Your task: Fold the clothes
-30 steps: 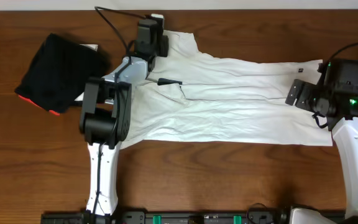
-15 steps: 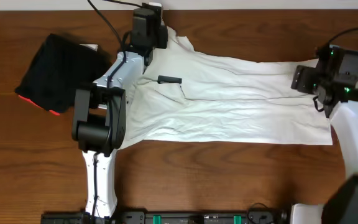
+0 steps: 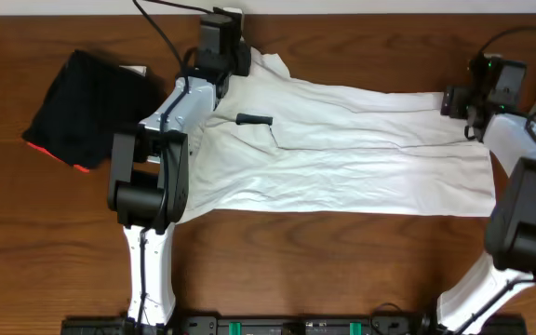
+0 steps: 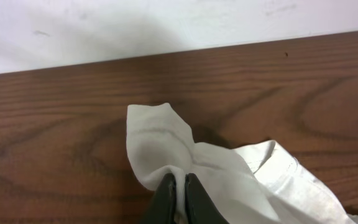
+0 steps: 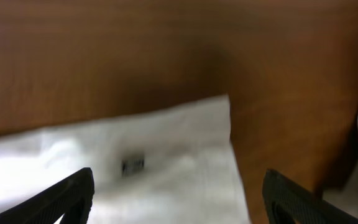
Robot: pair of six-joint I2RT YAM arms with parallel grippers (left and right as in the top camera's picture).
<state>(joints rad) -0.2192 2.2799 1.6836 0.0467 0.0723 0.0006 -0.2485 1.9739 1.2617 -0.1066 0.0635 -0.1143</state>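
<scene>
Two arms: they reach in from the near edge of the table [image 3: 342, 270], and both work at its far side.
T-shirt [image 3: 361, 154]: white and wrinkled, it lies flat and stretched lengthwise across the middle of the table, with a plain white surface facing up.
T-shirt, left end: it narrows to a bunched corner near the far edge of the table, where the left arm meets it.
T-shirt, right end: it finishes in a fairly straight edge just beside the right arm.
Left gripper [image 4: 178, 185]: it is clenched on a fold of the T-shirt, the dark fingers pressed together with white cloth pinched between them. A flap of fabric stands up just beyond the tips.
Left wrist background: bare wood runs to a pale wall [image 4: 166, 25].
Right gripper [image 5: 178, 177]: it is released, with the fingers spread wide on either side of the view. It sits over the far right corner of the T-shirt. The view is blurred, so I cannot tell whether it touches the cloth.
Dark tag [image 5: 133, 165]: small, it sits on the white fabric between the spread fingers.
Dark strip [image 3: 254, 120]: a short mark on the T-shirt near the left arm.
Black garment [image 3: 87, 102]: folded, with a red-orange edge at its near corner, it lies on the table's left end, apart from the T-shirt.
</scene>
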